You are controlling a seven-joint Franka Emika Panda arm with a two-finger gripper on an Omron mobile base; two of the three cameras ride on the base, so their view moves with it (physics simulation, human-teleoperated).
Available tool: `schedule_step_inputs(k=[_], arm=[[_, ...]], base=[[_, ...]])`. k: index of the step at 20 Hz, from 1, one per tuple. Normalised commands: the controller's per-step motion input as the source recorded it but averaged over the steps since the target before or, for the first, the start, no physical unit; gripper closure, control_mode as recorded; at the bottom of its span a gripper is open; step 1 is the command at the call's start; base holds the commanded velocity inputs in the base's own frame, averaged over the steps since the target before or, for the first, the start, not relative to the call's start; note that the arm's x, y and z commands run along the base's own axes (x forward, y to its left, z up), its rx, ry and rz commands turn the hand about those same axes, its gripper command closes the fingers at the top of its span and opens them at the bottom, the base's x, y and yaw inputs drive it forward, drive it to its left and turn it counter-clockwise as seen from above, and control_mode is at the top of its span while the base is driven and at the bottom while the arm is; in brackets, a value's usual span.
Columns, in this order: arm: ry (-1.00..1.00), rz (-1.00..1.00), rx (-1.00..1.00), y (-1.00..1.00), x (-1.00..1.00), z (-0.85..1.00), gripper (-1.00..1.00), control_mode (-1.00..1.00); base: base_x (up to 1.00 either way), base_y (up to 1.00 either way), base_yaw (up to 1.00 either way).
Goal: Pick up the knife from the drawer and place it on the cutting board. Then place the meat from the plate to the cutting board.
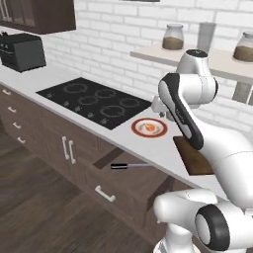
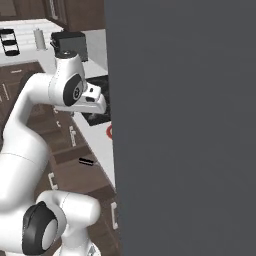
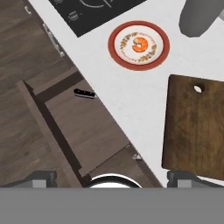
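The wide drawer point(image 1: 129, 179) stands pulled out under the counter, its silver bar handle point(image 1: 105, 193) on the front. The knife point(image 1: 131, 166) lies inside near the back, and its dark handle point(image 3: 84, 93) pokes out from under the counter edge while the blade is hidden there. On the counter the red-rimmed plate point(image 3: 114, 52) holds the orange-pink meat point(image 3: 141, 43). The dark wooden cutting board point(image 3: 197, 127) lies just right of the plate, partly hidden by my arm in the left base view. My gripper point(image 3: 116, 178) hovers high above the drawer and counter edge, open, holding nothing.
A black cooktop point(image 1: 94, 101) lies left of the plate, with a dark toaster point(image 1: 22, 52) further left. Jars point(image 1: 173, 37) stand on a shelf behind. A grey rounded object point(image 3: 199, 17) sits beyond the board. A flat grey panel point(image 2: 180, 125) blocks the right base view's right side.
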Motion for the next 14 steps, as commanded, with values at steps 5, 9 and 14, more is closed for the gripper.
schedule_step_inputs(k=[5,9,14], arm=[[0.0,0.0,0.0,0.0,0.0,0.0,-1.0,1.0],[0.0,0.0,0.0,0.0,0.0,0.0,-1.0,1.0],[0.0,0.0,0.0,0.0,0.0,0.0,-1.0,1.0]], base=[[0.42,-0.07,0.14],[0.33,-0.04,0.14],[0.26,0.0,0.0]])
